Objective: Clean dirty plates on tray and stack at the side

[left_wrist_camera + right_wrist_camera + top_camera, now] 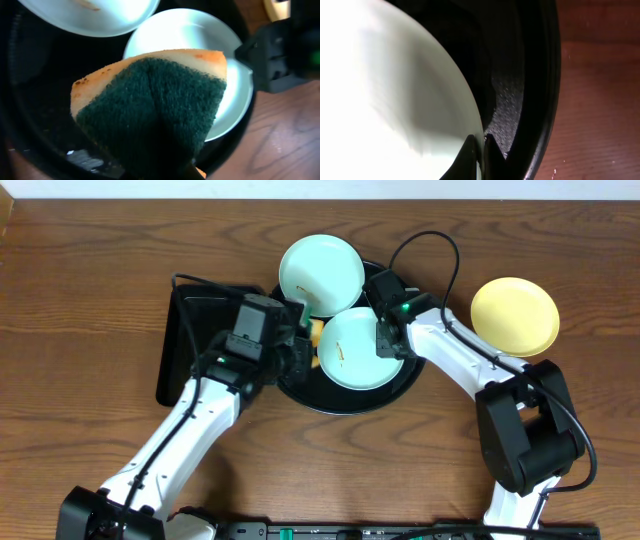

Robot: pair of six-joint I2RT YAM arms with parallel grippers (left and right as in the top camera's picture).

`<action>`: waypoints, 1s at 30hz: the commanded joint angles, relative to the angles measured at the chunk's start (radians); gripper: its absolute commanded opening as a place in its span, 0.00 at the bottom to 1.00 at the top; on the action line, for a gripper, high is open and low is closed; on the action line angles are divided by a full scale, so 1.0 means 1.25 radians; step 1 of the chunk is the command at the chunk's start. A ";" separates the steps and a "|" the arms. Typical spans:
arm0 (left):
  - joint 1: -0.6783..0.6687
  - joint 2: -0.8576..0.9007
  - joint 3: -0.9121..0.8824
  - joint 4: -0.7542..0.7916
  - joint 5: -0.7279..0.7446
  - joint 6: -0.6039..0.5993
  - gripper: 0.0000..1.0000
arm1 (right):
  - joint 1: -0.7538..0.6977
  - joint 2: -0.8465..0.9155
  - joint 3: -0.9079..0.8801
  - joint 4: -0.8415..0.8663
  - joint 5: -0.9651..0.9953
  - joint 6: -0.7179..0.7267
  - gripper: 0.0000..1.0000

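The left tool [304,348] is clenched on a sponge [150,100], whose dark green scouring face is toward the wrist camera with an orange foam edge beyond it. The sponge hangs over the left edge of the near mint plate [362,350]; I cannot tell whether it touches. That plate lies inside the round tray [300,395] and bears a thin brown streak. The right tool [481,150] is clenched on the plate's right rim, one finger above and one below. A rectangular tray [180,350] sits just left of the round one on the counter [80,300]. To the right, well apart from the round tray, a yellow plate [515,315] rests on the counter. Farthest, a second mint plate [321,273] reaches past the round tray's far rim, its edge meeting the near plate.
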 commanded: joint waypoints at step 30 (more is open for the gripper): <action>-0.117 0.281 -0.003 0.216 -0.083 -0.084 0.08 | 0.008 0.000 -0.009 -0.007 -0.040 -0.014 0.01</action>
